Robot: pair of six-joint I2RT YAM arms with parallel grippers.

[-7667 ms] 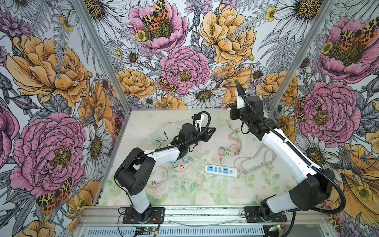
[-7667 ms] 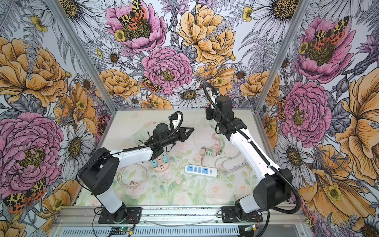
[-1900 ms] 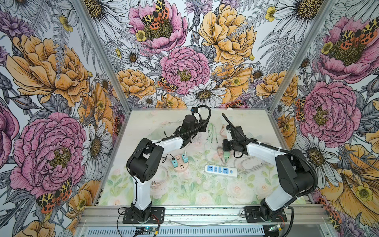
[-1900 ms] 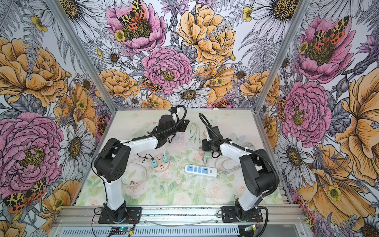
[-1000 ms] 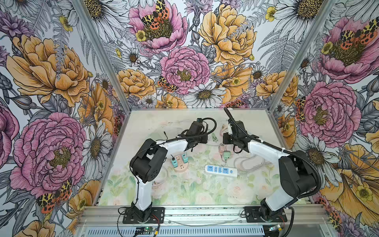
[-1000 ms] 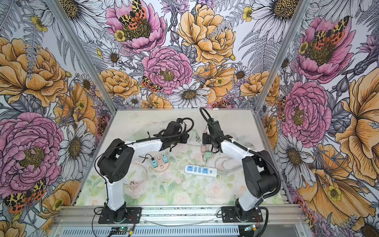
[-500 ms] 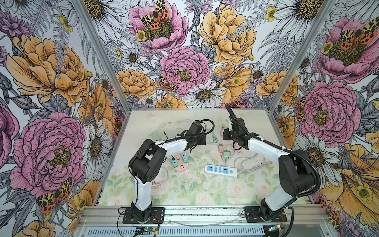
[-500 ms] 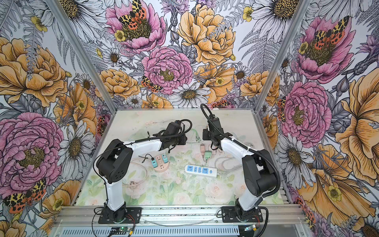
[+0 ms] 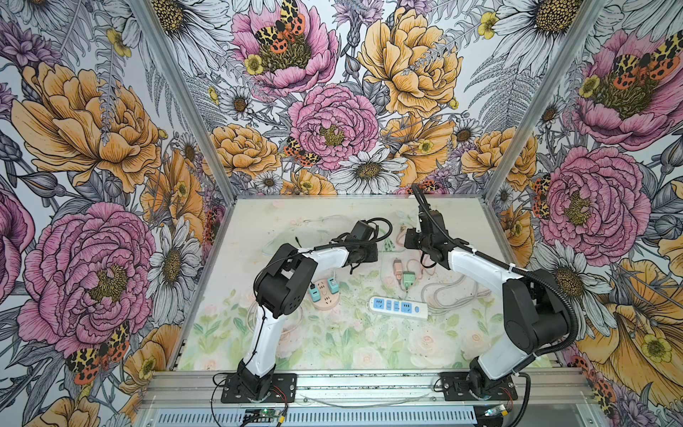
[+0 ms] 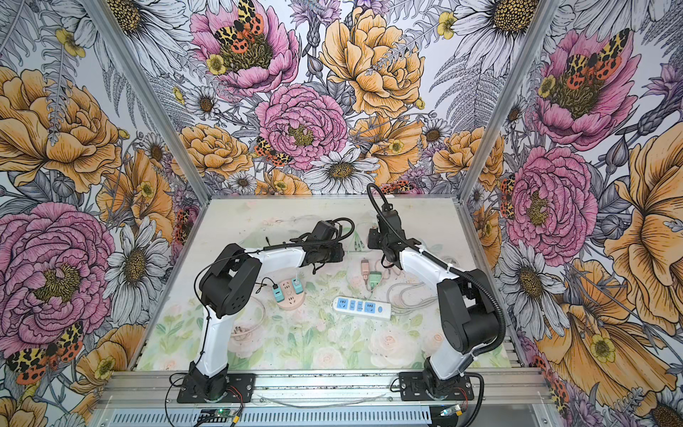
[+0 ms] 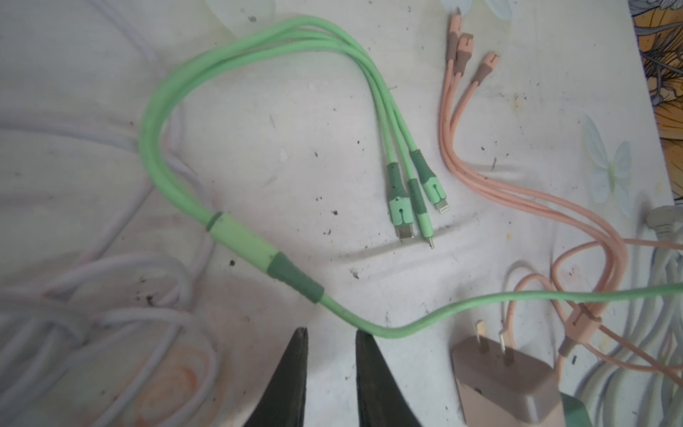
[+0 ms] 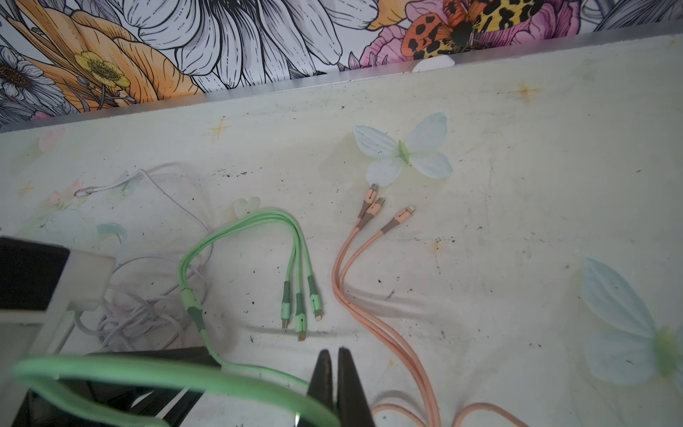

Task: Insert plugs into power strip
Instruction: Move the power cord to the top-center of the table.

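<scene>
Matt rubbery green cable, bare metal prongs on smooth pink-brown plastic plug

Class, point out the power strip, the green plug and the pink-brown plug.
power strip (image 9: 397,307): in a top view, socket face.
green plug (image 9: 408,278): in a top view, body.
pink-brown plug (image 11: 506,388): left wrist view, body.

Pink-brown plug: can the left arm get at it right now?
Likely yes. The left gripper is open and close beside the pink-brown plug, which lies uncovered, prongs free. The green cable crosses the table between them and might get snagged.
</scene>
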